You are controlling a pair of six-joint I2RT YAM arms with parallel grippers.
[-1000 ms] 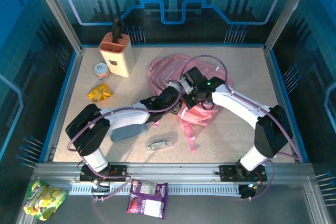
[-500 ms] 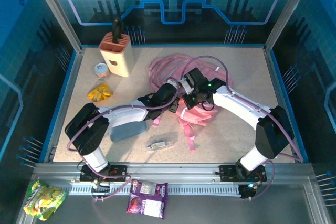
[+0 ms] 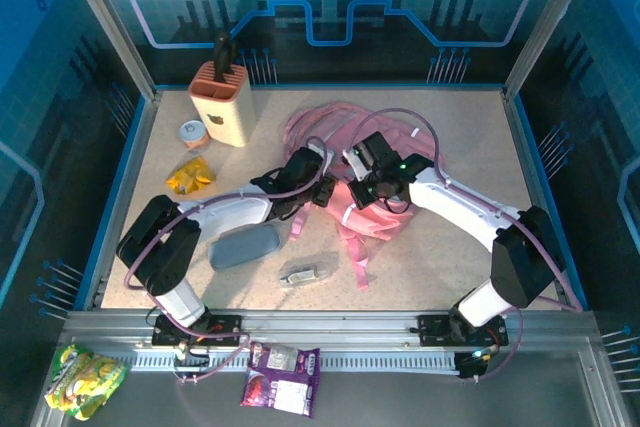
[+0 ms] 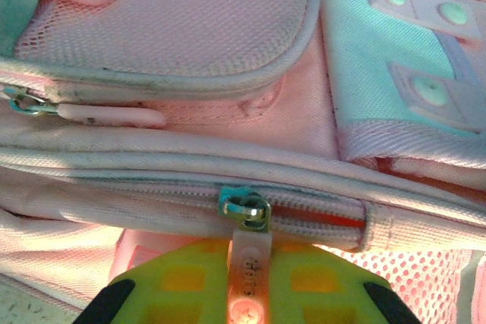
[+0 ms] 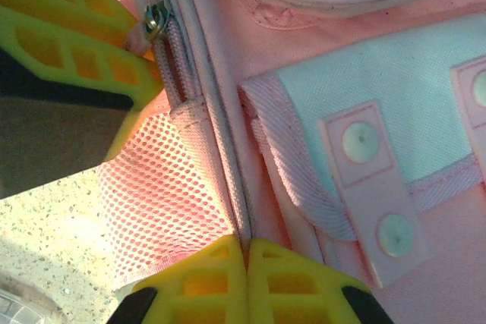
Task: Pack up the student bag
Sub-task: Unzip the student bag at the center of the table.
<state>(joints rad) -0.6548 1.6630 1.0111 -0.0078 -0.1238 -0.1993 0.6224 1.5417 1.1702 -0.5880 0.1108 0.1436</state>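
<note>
The student bag [image 3: 335,137] lies pink and crumpled at mid-table, straps trailing toward the near edge. In the left wrist view its zipper [image 4: 311,216] runs across the frame, with a metal slider [image 4: 244,212]. My left gripper [image 4: 249,267] is shut on the pale pink zipper pull [image 4: 248,252] hanging from that slider. My right gripper [image 5: 245,252] is shut on the bag's piped seam [image 5: 228,187] beside a mesh side pocket [image 5: 163,202]. From above, the left gripper [image 3: 318,187] and right gripper [image 3: 362,190] sit close together on the bag's near side.
A beige holder [image 3: 222,102] with a dark handle stands at the back left, a small jar [image 3: 192,133] and a yellow packet [image 3: 190,176] near it. A grey-blue pencil case [image 3: 243,245] and a small clear item [image 3: 307,271] lie near the front. Snack packets [image 3: 282,378] lie off the table.
The left arm has swung left and away from the near edge, its gripper sliding along the bag; the pencil case beneath it is still in view. The right arm has barely moved.
</note>
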